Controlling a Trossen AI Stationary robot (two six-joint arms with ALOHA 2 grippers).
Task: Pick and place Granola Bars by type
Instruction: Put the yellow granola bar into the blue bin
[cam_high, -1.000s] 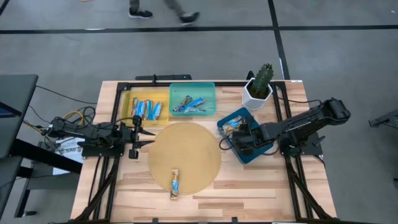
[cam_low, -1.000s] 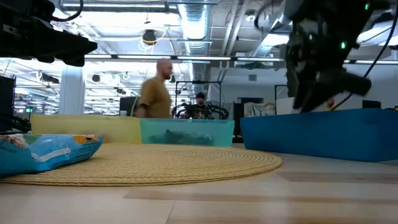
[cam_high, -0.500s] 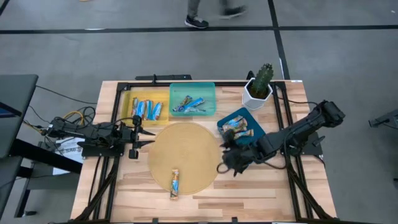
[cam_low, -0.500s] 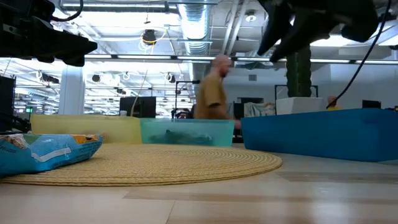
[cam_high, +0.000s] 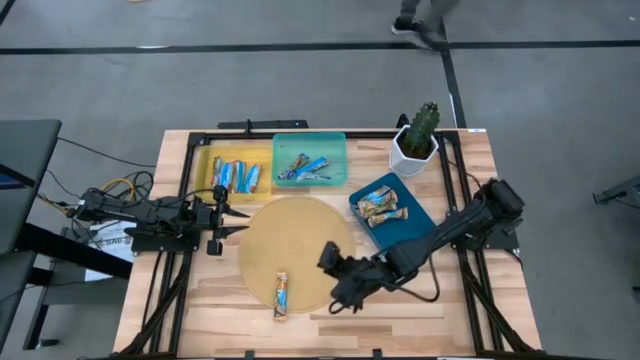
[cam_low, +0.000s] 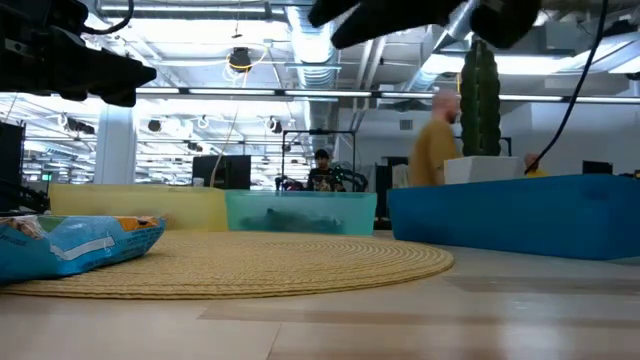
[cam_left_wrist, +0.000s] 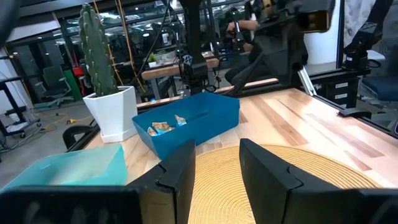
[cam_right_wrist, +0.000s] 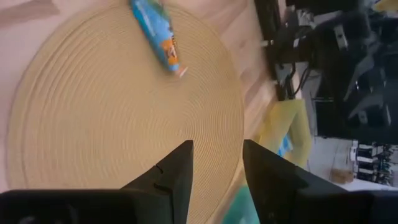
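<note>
One granola bar (cam_high: 282, 295) is left on the round woven mat (cam_high: 300, 225), at its near edge, long axis running near-to-far. The right gripper (cam_high: 335, 275) hovers over the mat's near right part, so the bar lies to its left and slightly nearer; its fingers are parted and empty. The left gripper (cam_high: 222, 215), also parted and empty, waits at the mat's far left edge, farther off. Three trays hold sorted bars: yellow tray (cam_high: 205, 163), teal tray (cam_high: 310, 140), dark blue tray (cam_high: 410, 232)
</note>
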